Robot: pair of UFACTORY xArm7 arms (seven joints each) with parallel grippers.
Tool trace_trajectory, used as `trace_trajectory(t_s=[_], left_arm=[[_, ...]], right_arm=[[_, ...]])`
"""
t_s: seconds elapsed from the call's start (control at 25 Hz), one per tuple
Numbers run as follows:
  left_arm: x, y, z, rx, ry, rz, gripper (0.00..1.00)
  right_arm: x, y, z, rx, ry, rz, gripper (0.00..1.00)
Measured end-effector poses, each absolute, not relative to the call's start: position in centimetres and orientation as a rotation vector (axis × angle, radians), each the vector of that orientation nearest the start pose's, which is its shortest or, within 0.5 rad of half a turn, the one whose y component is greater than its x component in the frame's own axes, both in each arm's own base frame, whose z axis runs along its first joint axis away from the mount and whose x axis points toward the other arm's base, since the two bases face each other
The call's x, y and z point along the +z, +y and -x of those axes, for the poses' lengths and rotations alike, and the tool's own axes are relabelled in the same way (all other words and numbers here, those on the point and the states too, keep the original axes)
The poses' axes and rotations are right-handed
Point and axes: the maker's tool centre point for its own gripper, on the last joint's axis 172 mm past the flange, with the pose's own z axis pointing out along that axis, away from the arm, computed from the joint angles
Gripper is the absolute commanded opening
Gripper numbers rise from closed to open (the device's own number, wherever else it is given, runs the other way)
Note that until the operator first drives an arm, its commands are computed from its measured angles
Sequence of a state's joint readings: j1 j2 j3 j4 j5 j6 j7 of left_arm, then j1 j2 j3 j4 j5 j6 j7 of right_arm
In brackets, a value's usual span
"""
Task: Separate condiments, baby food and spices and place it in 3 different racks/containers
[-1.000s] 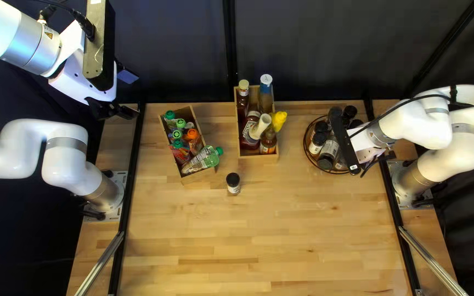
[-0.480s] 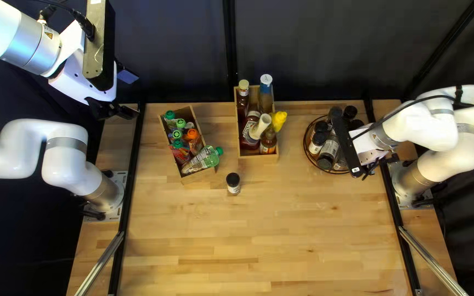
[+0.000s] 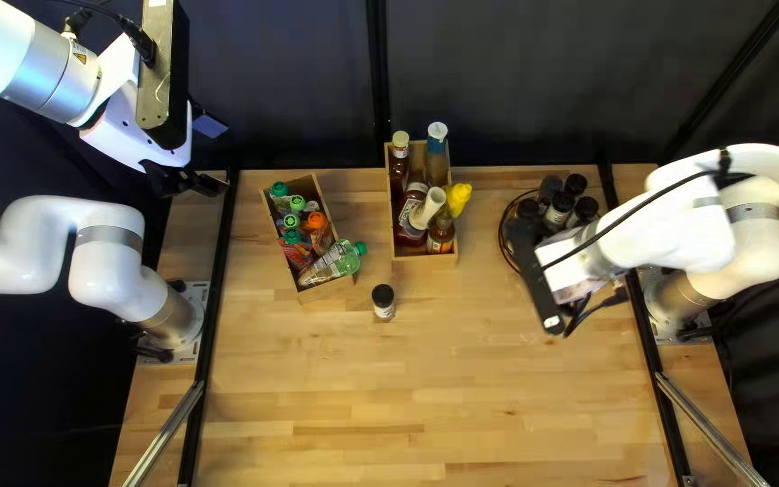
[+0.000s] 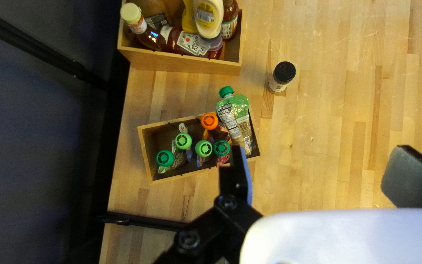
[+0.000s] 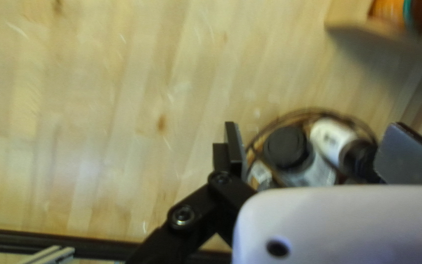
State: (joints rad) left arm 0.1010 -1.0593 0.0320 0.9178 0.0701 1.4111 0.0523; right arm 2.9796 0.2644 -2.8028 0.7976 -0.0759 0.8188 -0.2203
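Observation:
My left gripper (image 3: 198, 183) is raised at the upper left of the top left view; in its wrist view the left gripper (image 4: 313, 171) stands open and holds nothing. My right gripper (image 3: 543, 311), partly hidden by its mount, is over the round wire basket (image 3: 503, 251); in its wrist view the right gripper (image 5: 308, 151) is open above spice jars (image 5: 285, 147). One black-capped jar (image 3: 383, 301) stands alone on the table. Baby food pouches (image 3: 335, 261) fill the left wooden box (image 3: 326, 290). Sauce bottles (image 3: 412, 216) fill the middle wooden box (image 3: 426, 262).
A yellow bottle (image 3: 458, 198) leans out over the middle box's side. The green-capped pouch overhangs the left box's edge toward the lone jar. Black rails (image 3: 213, 316) run along the table's sides, with a dark curtain (image 3: 516, 81) behind the far edge.
My right arm has swung its gripper mount toward the table's near edge and slightly left, uncovering jars at the basket's back. My left arm has not moved.

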Motion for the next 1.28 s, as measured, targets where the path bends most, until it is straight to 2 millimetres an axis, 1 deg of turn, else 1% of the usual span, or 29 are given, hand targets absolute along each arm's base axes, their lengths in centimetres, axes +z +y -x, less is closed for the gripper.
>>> trace_trajectory(t_s=[0.12,0.28,0.44,0.52,0.68,0.92,1.12,1.28], left_arm=[[47.6,5.4,-25.8,-0.843,-0.119,2.931,1.00],[47.6,5.4,-25.8,-0.843,-0.119,2.931,1.00],[47.6,5.4,-25.8,-0.843,-0.119,2.931,1.00],[47.6,5.4,-25.8,-0.843,-0.119,2.931,1.00],[47.6,5.4,-25.8,-0.843,-0.119,2.931,1.00],[47.6,5.4,-25.8,-0.843,-0.119,2.931,1.00],[47.6,5.4,-25.8,-0.843,-0.119,2.931,1.00],[47.6,5.4,-25.8,-0.843,-0.119,2.931,1.00]], right_arm=[[20.8,5.9,-47.8,-0.406,-0.695,3.174,1.00],[19.3,5.1,-52.1,-0.505,-0.592,3.133,1.00],[18.0,4.2,-55.2,-0.616,-0.479,3.093,1.00],[17.0,3.6,-56.4,-0.657,-0.425,3.078,1.00],[14.6,2.3,-58.2,-0.704,-0.346,3.061,1.00],[11.9,1.0,-59.9,-0.721,-0.306,3.079,1.00],[10.6,0.3,-60.6,-0.721,-0.270,3.107,1.00],[9.8,0.1,-61.8,-0.713,-0.262,3.120,1.00]])
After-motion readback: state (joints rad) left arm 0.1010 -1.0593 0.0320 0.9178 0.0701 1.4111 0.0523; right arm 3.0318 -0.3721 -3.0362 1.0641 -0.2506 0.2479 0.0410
